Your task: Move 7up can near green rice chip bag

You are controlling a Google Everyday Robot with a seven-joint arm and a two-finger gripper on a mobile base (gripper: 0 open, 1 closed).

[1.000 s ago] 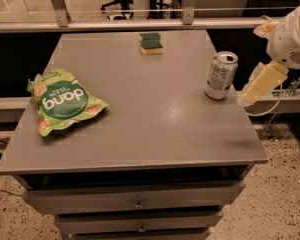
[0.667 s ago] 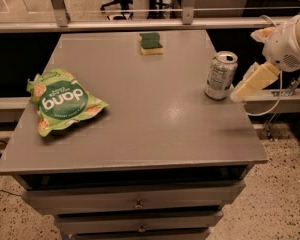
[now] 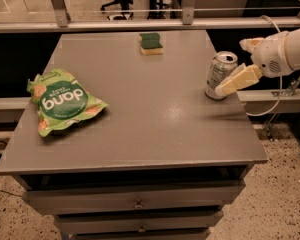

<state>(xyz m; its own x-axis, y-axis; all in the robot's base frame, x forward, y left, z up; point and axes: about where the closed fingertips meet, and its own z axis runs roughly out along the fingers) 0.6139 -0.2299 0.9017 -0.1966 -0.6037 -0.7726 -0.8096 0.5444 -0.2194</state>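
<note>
Your gripper sits over at the right side of the view, reaching in sideways from the right edge. The arm behind it is a fat, rounded white housing, running roughly level. Its wrist narrows down into two cream-coloured fingers. The near finger slants down and to the left. The far one pokes out a bit higher up behind it. They're spread apart, not pinched together.
</note>
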